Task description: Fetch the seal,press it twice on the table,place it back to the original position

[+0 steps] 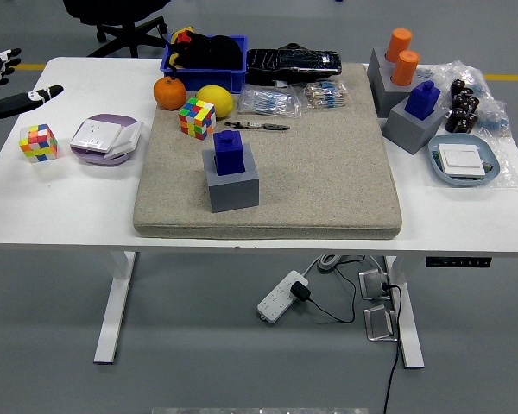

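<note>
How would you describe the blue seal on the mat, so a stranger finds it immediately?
A beige mat covers the middle of the white table. On its left half stands a grey block, with the dark blue seal on top. A similar seal stands off the mat, at the right.

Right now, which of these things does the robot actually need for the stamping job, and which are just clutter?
Needed:
- blue seal
- its grey holder block
- left hand, at the table's left edge

Clutter:
- Rubik's cubes
- orange
- lemon
- blue bin
- second blue seal
</note>
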